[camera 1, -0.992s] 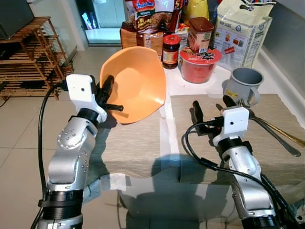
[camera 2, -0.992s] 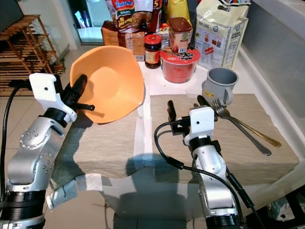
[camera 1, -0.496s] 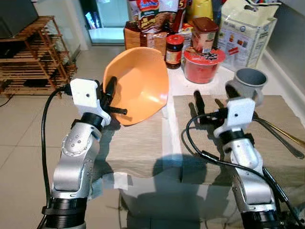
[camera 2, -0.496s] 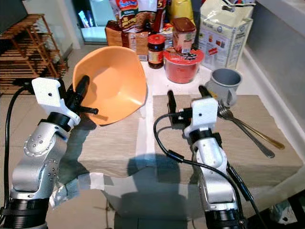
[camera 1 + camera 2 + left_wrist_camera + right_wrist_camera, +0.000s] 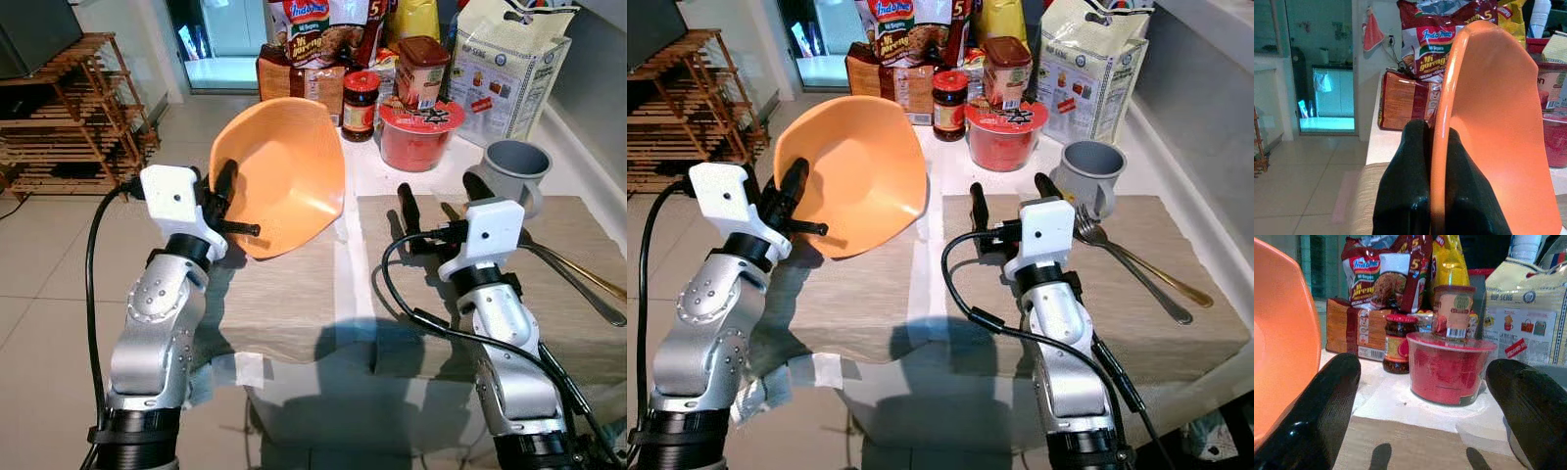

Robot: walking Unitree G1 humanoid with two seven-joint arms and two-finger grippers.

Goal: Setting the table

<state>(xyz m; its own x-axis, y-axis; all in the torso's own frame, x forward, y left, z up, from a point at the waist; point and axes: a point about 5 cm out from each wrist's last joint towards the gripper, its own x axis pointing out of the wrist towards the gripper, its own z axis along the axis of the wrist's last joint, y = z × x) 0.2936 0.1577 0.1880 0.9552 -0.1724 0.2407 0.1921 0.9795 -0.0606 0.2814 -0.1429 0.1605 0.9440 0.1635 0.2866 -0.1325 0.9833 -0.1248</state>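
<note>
Placing step. Left gripper (image 5: 227, 196) clamped on the rim of the tilted orange bowl (image 5: 284, 171), held above the left placemat (image 5: 279, 304); next, level and lower it. Right gripper (image 5: 438, 201) spread wide, empty, mug (image 5: 511, 168) just beyond.

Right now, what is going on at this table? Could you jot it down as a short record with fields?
Left gripper: shut on the rim of the orange bowl, holding it tilted above the left placemat
Right gripper: open, holding nothing, above the right placemat
Cutlery: fork and spoon lying on the right placemat
Grey mug: upright at the right placemat's far edge
Behind: red cup, jar and food packets
</note>
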